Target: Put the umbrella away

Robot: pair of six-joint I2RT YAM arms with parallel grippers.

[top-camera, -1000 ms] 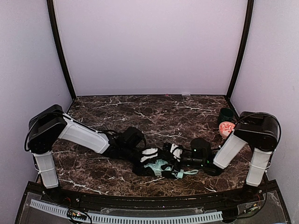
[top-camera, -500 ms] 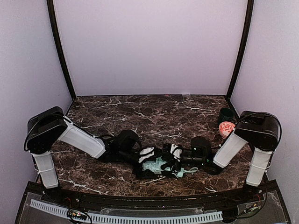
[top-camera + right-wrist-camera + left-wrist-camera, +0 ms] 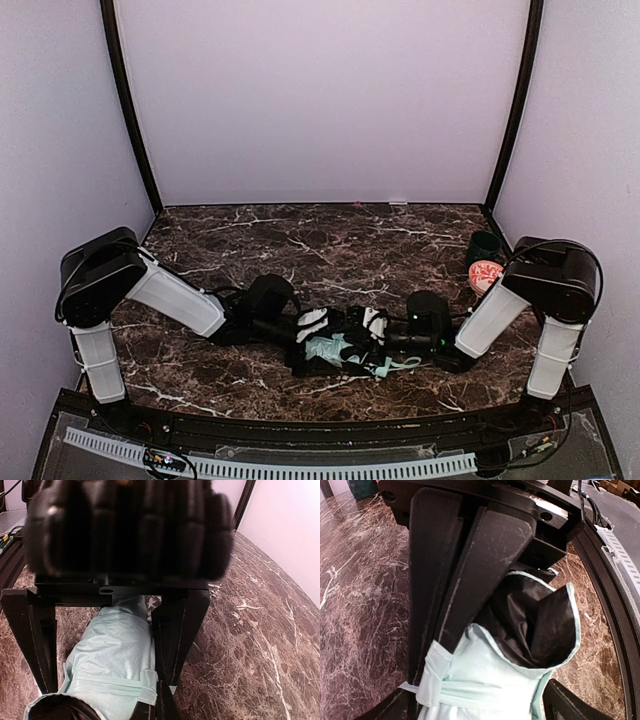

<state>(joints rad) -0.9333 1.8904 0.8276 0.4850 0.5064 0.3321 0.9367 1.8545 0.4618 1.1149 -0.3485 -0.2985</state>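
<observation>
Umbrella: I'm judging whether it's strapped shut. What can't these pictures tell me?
- Top external: the umbrella is too small to show its strap.
- Left wrist: the right tool, fingers shut, hides whether it pinches fabric.
- Right wrist: the blurred left tool blocks its far end; the edge crops the near end.

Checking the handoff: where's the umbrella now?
Top view: the umbrella lies centre, near the front edge of the table, between the left claw and the right claw.
</observation>
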